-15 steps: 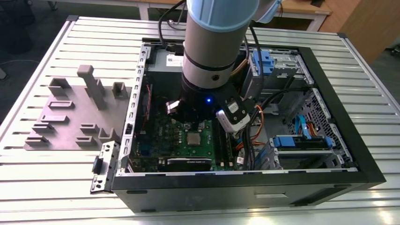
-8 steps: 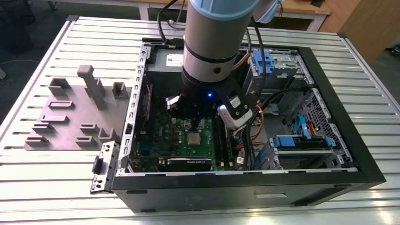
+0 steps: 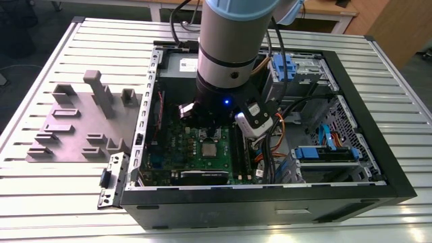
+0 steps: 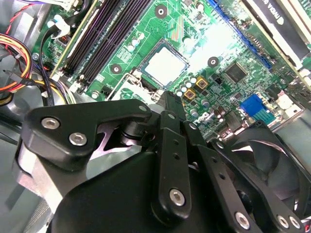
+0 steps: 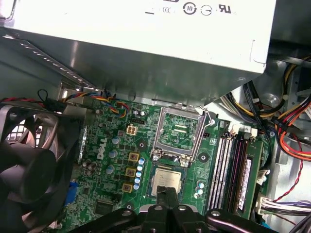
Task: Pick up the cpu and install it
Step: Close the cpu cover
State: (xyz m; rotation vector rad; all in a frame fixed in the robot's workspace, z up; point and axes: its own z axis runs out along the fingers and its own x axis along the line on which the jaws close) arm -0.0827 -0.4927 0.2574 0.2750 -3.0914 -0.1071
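Note:
The cpu (image 5: 167,180) is a small silver-grey square lying flat in its socket on the green motherboard (image 5: 112,145), just below the raised metal socket frame (image 5: 180,131). It is also seen as the cpu (image 4: 165,65) in the second wrist view and the cpu (image 3: 210,150) in the exterior view. My gripper (image 5: 167,192) hangs right over the cpu's near edge with its black fingers pressed together and nothing between them. Whether the tips touch the chip cannot be told. The black gripper linkage (image 4: 167,145) covers the board on the near side.
The open computer case (image 3: 351,86) lies on a slatted table. Around the socket are the power supply (image 5: 146,29), a black fan (image 5: 29,165), memory slots (image 5: 228,165) and cable bundles (image 5: 291,126). A grey pocketed tray (image 3: 81,126) sits at the exterior view's left.

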